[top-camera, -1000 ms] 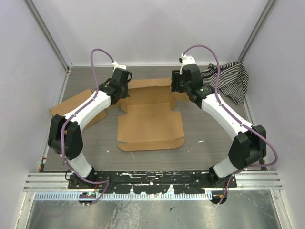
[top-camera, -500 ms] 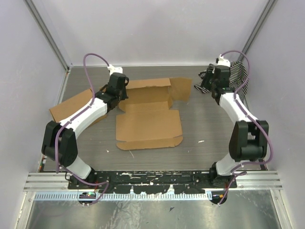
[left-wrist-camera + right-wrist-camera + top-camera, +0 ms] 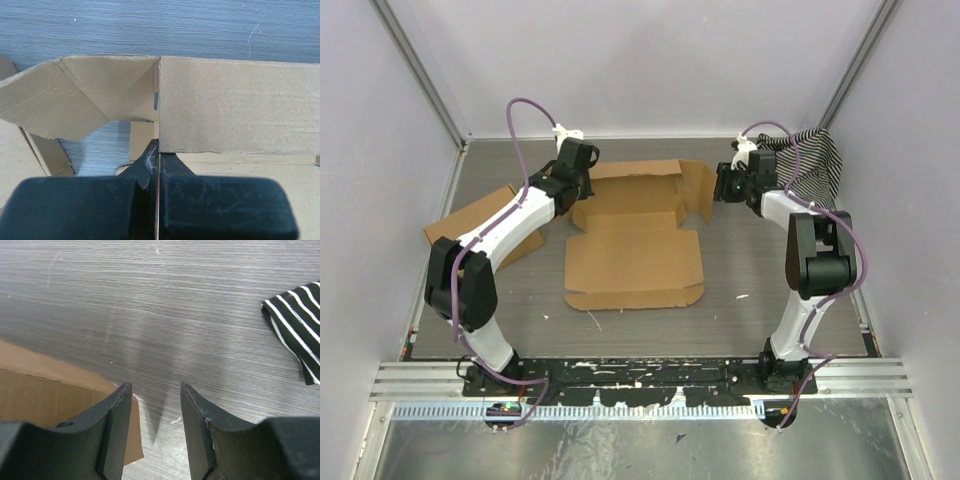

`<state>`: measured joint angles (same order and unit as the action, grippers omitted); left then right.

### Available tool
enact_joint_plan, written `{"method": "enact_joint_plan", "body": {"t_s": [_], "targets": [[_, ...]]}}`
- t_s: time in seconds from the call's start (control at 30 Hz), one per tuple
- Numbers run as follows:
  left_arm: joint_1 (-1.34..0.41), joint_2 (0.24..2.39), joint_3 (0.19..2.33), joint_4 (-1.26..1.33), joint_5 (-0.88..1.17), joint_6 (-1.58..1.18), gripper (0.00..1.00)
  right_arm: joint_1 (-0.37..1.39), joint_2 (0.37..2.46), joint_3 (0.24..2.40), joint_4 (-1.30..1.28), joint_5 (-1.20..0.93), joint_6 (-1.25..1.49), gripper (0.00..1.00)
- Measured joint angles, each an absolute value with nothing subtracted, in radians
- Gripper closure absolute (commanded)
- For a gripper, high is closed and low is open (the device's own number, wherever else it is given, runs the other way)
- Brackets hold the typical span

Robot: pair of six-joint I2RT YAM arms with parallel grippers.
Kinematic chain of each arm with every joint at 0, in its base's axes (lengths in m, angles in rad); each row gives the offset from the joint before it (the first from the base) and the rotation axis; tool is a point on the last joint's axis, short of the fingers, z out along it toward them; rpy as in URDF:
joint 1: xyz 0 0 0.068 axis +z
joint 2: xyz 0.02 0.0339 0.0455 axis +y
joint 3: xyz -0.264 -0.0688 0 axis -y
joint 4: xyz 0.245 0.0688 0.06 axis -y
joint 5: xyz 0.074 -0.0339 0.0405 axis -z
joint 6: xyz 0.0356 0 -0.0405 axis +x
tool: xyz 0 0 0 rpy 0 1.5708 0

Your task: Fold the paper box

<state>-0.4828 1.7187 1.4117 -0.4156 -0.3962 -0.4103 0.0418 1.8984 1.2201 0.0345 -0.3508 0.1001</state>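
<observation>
At the far left a spare piece of cardboard (image 3: 470,222) lies on the desk (image 3: 750,270), partly under the left arm, in the same place as a second ago. The left gripper (image 3: 577,182) is back at the rear left corner of the paper box (image 3: 635,265), about where it was a second ago after a small dip toward the front. It is fully closed, with its tips against the top edge of the raised back wall (image 3: 235,105). I cannot tell whether a sliver of cardboard is pinched between them.

The paper box sits in the middle of the desk, with its wide front panel (image 3: 635,260) flat and its back wall tilted up. It has shifted only slightly over the last second.

The real change is on the right. A second ago the right gripper (image 3: 724,186) was over the box's rear right corner. It then swung out toward the striped cloth (image 3: 812,160), and it has now come back just beside the right side flap (image 3: 698,192), which stands partly raised. The gripper is about half open and narrowing, with nothing between its jaws, and the flap's edge lies just to the left of them.

The fold looks early. The rear corner is steadied from the left, and the right arm seems to be lining up a fresh grip or push on that flap.
</observation>
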Motion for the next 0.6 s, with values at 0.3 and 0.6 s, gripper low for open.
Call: {"method": "enact_joint_plan", "body": {"t_s": [0.3, 0.6], "targets": [[-0.483, 1.721, 1.425, -0.451, -0.403, -0.413, 1.00, 0.042, 1.771, 1.077, 0.164, -0.514, 0.078, 0.50], [-0.483, 1.727, 1.439, -0.471, -0.403, -0.413, 1.00, 0.042, 1.706, 1.000, 0.224, -0.643, 0.077, 0.49]]}}
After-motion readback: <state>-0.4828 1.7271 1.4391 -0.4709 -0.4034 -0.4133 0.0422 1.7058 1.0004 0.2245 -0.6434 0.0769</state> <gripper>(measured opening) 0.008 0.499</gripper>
